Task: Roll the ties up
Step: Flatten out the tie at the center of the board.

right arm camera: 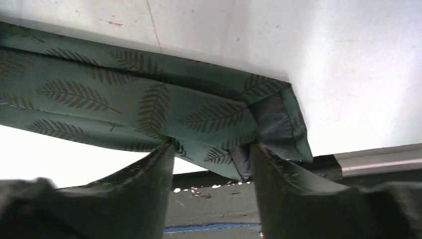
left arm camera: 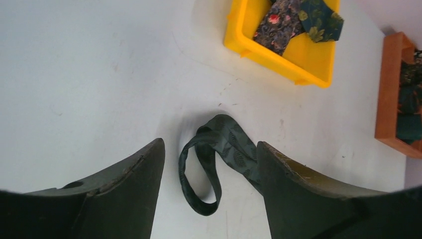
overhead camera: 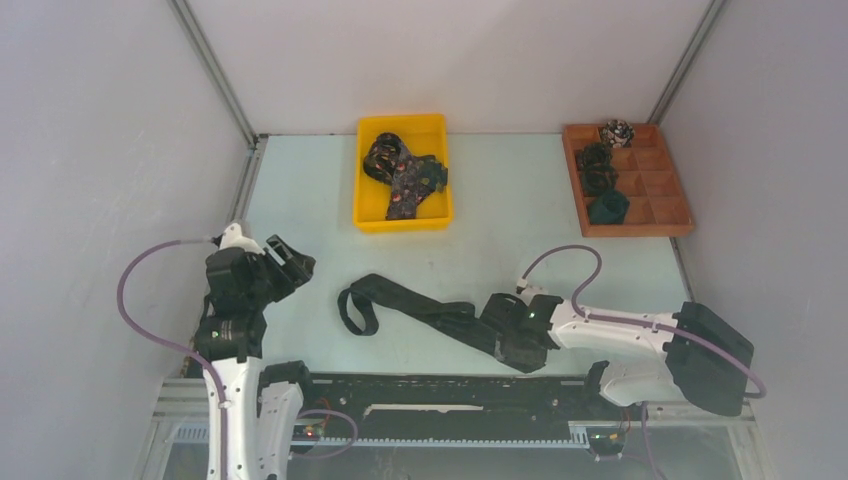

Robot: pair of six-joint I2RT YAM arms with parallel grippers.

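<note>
A dark green tie (overhead camera: 420, 310) with a leaf pattern lies slantwise on the table, its narrow end curled into a loop (overhead camera: 357, 308) on the left. My right gripper (overhead camera: 515, 340) is down at the tie's wide end (right arm camera: 124, 104). Its jaws (right arm camera: 211, 147) stand apart, and the folded pointed end rests against both fingertips. My left gripper (overhead camera: 285, 262) hangs open above the table, left of the loop. In the left wrist view the loop (left arm camera: 199, 169) shows on the table between the spread fingers (left arm camera: 144, 174), untouched.
A yellow bin (overhead camera: 372, 215) at the back centre holds several patterned ties (overhead camera: 403, 172). A wooden compartment tray (overhead camera: 655, 185) at the back right holds rolled ties (overhead camera: 600, 170). A black rail (overhead camera: 440, 385) runs along the near edge between the arm bases.
</note>
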